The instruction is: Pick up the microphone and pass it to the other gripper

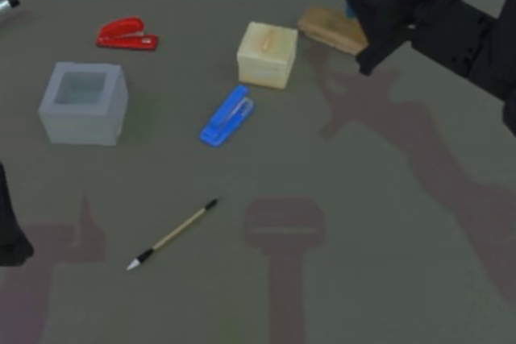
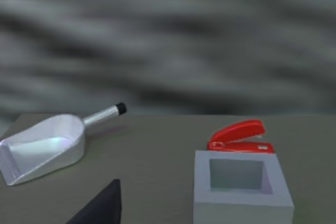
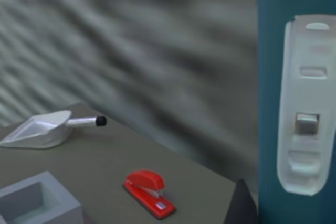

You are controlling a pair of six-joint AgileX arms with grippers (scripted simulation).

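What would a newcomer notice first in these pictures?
First, the right gripper at the table's far right, raised with the teal microphone filling its wrist view. Next, the bright red stapler at far left and the blue stapler near the middle. The left arm is parked at the left edge.

The grey-green tabletop (image 1: 387, 263) carries a red stapler (image 1: 126, 35), blue stapler (image 1: 226, 115), grey open box (image 1: 84, 102), cream box (image 1: 268, 54), wooden block (image 1: 332, 29), brush (image 1: 172, 234) and silver scoop (image 2: 44, 147).

Microphone (image 3: 294, 103): teal body upright, white switch panel facing the wrist camera, lifted at table's far right (head not visible).
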